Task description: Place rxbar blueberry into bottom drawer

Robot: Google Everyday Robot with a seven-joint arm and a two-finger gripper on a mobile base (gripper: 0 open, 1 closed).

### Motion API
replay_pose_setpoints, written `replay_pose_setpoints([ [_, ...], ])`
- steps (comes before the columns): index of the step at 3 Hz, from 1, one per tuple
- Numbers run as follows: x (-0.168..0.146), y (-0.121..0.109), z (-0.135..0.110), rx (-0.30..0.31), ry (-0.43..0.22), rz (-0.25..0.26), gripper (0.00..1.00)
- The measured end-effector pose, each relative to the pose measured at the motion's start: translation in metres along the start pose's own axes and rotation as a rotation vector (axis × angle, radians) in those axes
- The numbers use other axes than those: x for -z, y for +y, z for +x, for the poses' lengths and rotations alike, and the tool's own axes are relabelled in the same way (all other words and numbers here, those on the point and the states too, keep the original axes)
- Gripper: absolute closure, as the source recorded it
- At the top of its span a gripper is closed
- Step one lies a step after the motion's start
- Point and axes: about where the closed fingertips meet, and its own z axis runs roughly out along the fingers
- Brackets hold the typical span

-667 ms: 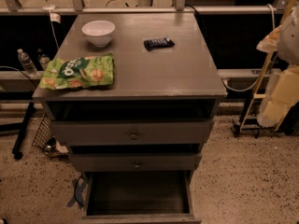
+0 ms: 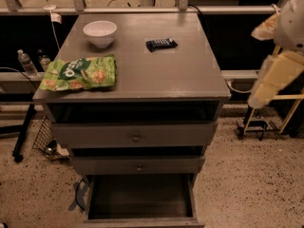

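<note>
rxbar blueberry (image 2: 161,43) on cabinet top (image 2: 156,77), long axis left-right, right end back; gripper (image 2: 278,75) far right, state unclear.

One camera – high, facing the cabinet (image 2: 156,75) front, looking down, fairly near – gripper (image 2: 266,87) at right edge.

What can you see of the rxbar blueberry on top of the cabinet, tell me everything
The rxbar blueberry is a small flat bar in a dark wrapper with pale lettering, which looks like plastic film. It lies flat, slightly askew, on the grey cabinet top, toward the back and to the right of the white bowl. Nothing but the top touches it. The hand hangs off the cabinet's right side, well clear of it.
</note>
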Motion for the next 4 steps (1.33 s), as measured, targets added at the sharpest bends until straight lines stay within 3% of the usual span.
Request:
replay_pose_setpoints([
  [1,-0.016,-0.054,-0.03,0.029,-0.131,0.017,0.0],
  [2,-0.017,-0.056,-0.032,0.029,-0.136,0.019,0.0],
  [3,-0.04,-0.084,-0.055,0.028,-0.191,0.021,0.0],
  [4,-0.084,-0.141,-0.101,0.044,-0.283,0.022,0.0],
])
